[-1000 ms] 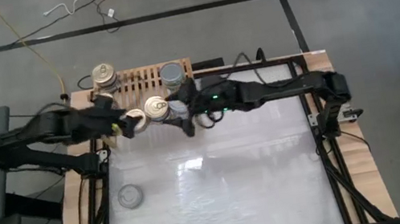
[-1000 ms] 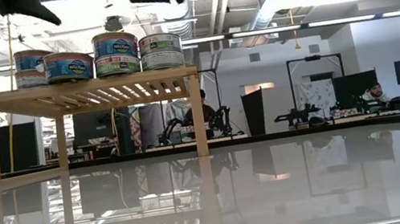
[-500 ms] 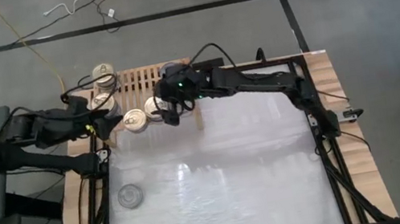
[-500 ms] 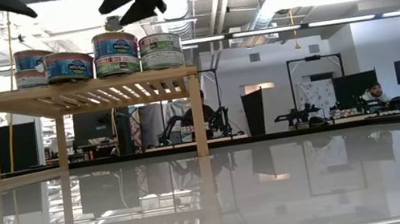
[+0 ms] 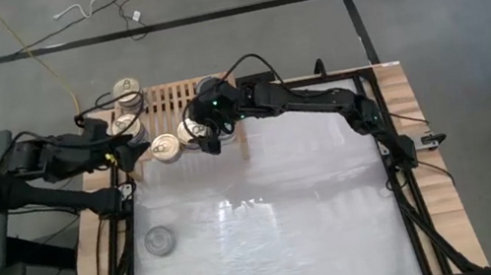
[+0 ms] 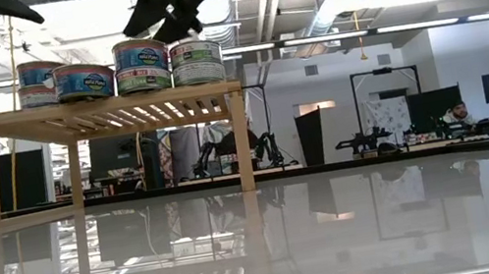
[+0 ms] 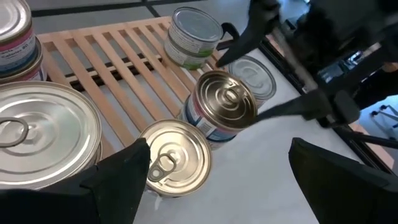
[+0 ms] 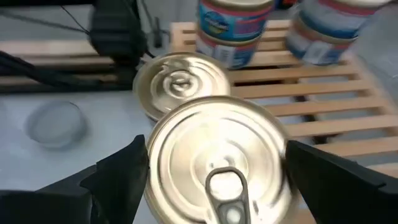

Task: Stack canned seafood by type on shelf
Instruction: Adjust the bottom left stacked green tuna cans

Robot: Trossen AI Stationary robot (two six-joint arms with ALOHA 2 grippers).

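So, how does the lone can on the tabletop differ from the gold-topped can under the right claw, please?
The lone can has a plain silver-grey top; the gold-topped can has a pull tab. The lone can stands apart on the table; the gold-topped can is at the shelf among others. The open right claw hovers over the gold-topped can; no claw is near the lone can. Both are short, round tins.

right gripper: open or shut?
Open. The right gripper has its dark fingers spread on either side of a gold-topped can, not clamping it.
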